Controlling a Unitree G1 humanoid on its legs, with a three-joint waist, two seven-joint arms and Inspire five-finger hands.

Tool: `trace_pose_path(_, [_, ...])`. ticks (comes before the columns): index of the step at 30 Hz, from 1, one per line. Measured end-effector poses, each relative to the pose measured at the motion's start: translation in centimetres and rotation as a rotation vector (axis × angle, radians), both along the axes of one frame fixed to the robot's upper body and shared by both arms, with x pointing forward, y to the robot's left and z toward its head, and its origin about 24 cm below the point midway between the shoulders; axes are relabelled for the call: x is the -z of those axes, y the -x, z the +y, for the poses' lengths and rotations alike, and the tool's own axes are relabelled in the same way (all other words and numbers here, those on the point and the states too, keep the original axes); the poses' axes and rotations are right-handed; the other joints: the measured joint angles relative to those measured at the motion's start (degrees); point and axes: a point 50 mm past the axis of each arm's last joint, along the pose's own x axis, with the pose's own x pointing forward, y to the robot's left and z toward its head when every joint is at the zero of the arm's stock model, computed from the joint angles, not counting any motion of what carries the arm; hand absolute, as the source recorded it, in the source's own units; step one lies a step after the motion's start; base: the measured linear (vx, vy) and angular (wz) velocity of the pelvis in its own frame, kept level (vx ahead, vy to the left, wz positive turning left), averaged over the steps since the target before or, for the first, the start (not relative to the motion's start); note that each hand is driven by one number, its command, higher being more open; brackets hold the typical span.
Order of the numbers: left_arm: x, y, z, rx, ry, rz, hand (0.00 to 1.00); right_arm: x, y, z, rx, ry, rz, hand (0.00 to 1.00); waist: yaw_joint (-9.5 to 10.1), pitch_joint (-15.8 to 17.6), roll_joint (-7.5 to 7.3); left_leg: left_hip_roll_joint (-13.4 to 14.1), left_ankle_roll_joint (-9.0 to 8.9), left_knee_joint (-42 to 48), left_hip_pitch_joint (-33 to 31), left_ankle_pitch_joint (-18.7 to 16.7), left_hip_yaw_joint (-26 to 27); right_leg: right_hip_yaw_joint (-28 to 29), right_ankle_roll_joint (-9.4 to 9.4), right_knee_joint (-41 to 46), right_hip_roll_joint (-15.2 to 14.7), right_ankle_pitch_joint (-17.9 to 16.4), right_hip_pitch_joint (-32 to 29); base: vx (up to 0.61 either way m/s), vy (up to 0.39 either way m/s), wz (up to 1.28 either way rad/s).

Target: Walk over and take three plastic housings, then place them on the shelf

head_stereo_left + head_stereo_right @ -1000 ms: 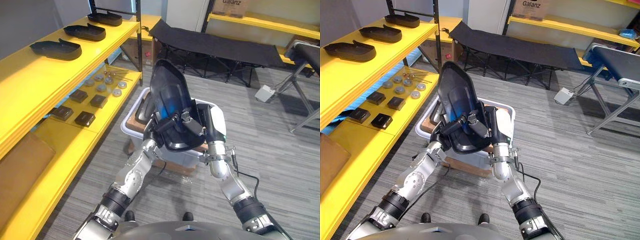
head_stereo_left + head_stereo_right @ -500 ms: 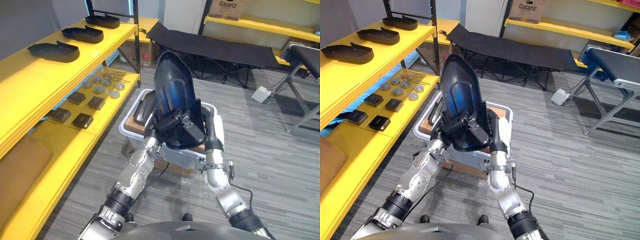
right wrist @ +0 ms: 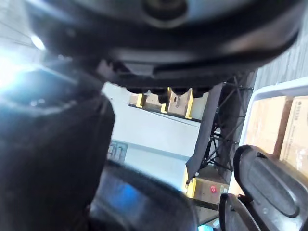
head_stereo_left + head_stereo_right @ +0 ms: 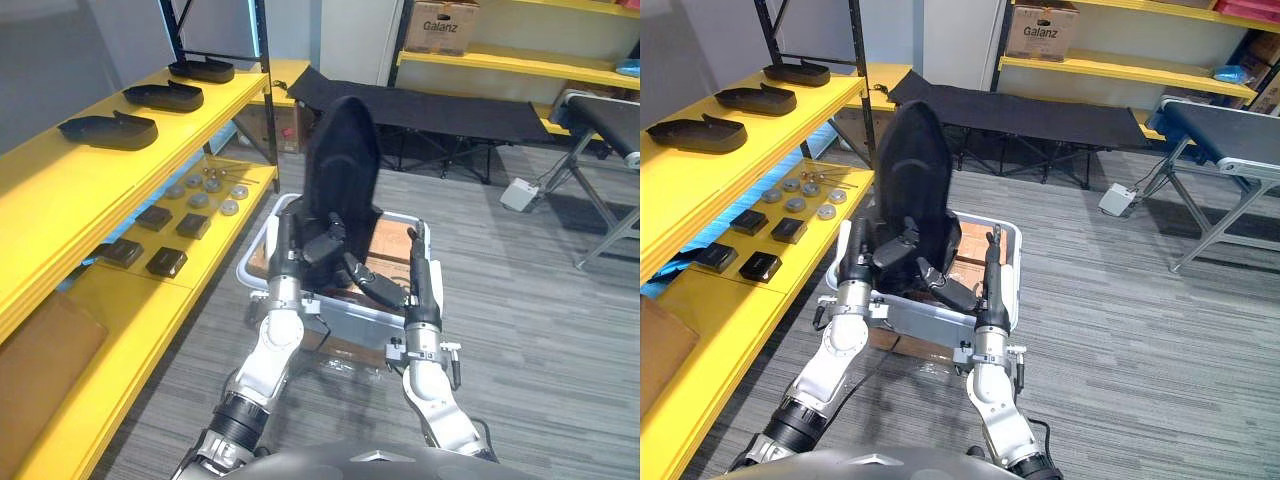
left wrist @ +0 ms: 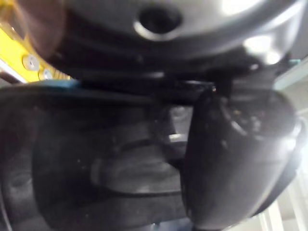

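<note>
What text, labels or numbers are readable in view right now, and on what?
Cardboard box on the far shelf: dark brand print on its front, not read off here.
Carton in the bin: small print, too blurred to read.
Held housing and housings on the yellow shelf: no print seen.

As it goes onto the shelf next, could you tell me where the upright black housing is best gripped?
At its broad lower end, one hand per side edge, where the left hand alone clasps the black housing now: it stands upright, narrow tip on top.
</note>
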Motion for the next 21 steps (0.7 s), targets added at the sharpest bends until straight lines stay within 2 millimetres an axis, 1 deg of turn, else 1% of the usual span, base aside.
trace_pose_path(1, [0.1,0.0,0.6,-0.046,-0.007,-0.003,0.00,0.1,0.1,-0.3,0.013,-0.035,0.012,1.00,0.05,-0.01,0.01,0.04,-0.07,0.00,0.21,-0.11,0.38,0.32,0.00,0.00,0.03,0.00,0.00,0.00,-0.005,-0.12])
trace_pose_path(2, [0.1,0.0,0.7,-0.051,-0.007,-0.003,0.00,0.1,0.2,-0.4,0.014,-0.045,0.014,1.00,0.12,-0.01,0.01,0.05,-0.08,0.00,0.26,-0.13,0.47,0.39,0.00,0.00,0.04,0.00,0.00,0.00,-0.006,-0.10])
trace_pose_path(4, [0.1,0.0,1.5,-0.102,-0.005,-0.003,0.00,0.0,0.4,-0.6,0.000,-0.127,0.030,1.00,-0.02,-0.02,0.03,0.13,-0.13,0.00,0.49,-0.30,1.05,0.81,0.09,0.01,0.06,-0.07,-0.03,0.00,-0.004,-0.08])
trace_pose_path(7, [0.1,-0.1,2.2,-0.130,0.003,-0.004,0.00,0.3,1.1,-1.0,-0.022,-0.171,0.052,1.00,-0.09,-0.04,0.03,0.74,-0.22,0.00,0.59,-0.39,2.09,0.92,0.12,0.01,0.17,-0.22,-0.07,0.00,-0.003,-0.02])
trace_pose_path(10, [0.0,-0.1,2.7,-0.108,0.103,-0.017,0.00,1.2,2.2,-1.8,0.007,-0.218,0.100,1.00,-0.10,-0.06,0.07,0.79,-0.45,0.00,0.64,-0.53,2.74,0.92,0.06,0.02,0.39,-0.34,-0.08,0.01,-0.002,0.00])
trace_pose_path(12, [-0.2,0.1,3.1,-0.072,0.233,-0.033,0.00,1.7,2.8,-2.8,0.066,-0.282,0.118,1.00,-0.32,-0.17,0.24,0.90,-0.76,0.01,0.77,-0.63,3.11,1.09,0.05,0.03,0.48,-0.33,-0.08,0.03,-0.004,-0.04])
trace_pose_path(13, [-0.2,0.3,3.3,-0.064,0.267,-0.037,0.00,1.8,2.9,-3.1,0.077,-0.296,0.120,1.00,-0.48,-0.22,0.32,0.89,-0.92,0.01,0.84,-0.63,3.21,1.14,0.06,0.03,0.47,-0.33,-0.07,0.04,0.000,-0.08])
trace_pose_path(14, [-0.3,1.0,3.5,-0.034,0.335,-0.044,0.00,1.9,3.1,-3.7,0.096,-0.331,0.122,1.00,-0.79,-0.28,0.41,0.89,-0.97,0.01,1.19,-0.62,3.52,1.29,0.06,0.05,0.45,-0.33,0.09,0.04,0.004,-0.10])
trace_pose_path(15, [-0.3,1.5,3.6,-0.015,0.363,-0.047,0.00,2.1,3.3,-4.0,0.108,-0.357,0.128,1.00,-0.81,-0.33,0.48,0.91,-0.89,0.01,1.53,-0.69,3.72,1.32,0.08,0.04,0.46,-0.34,0.37,0.04,0.006,-0.07])
trace_pose_path(16, [-0.2,2.1,3.7,0.004,0.375,-0.046,0.00,2.3,3.7,-4.6,0.128,-0.364,0.135,1.00,-0.89,-0.72,0.58,0.89,-1.01,0.01,1.63,-0.89,3.73,1.26,0.23,0.04,0.40,-0.46,0.52,0.03,0.005,-0.02])
trace_pose_path(18, [-0.1,2.6,3.8,0.021,0.376,-0.044,0.00,2.4,3.8,-5.0,0.143,-0.374,0.134,1.00,-0.94,-1.16,0.78,0.91,-1.36,0.01,1.71,-1.21,3.72,1.21,0.28,0.03,0.37,-0.52,0.64,0.00,0.000,0.00])
trace_pose_path(21, [-0.3,3.7,4.9,-0.003,0.378,-0.061,0.00,2.4,3.8,-5.0,0.128,-0.391,0.133,1.00,-0.78,-1.32,1.03,1.36,-0.95,0.01,2.02,-1.55,3.56,0.72,0.32,0.02,0.42,-0.93,1.19,0.00,-0.019,0.07])
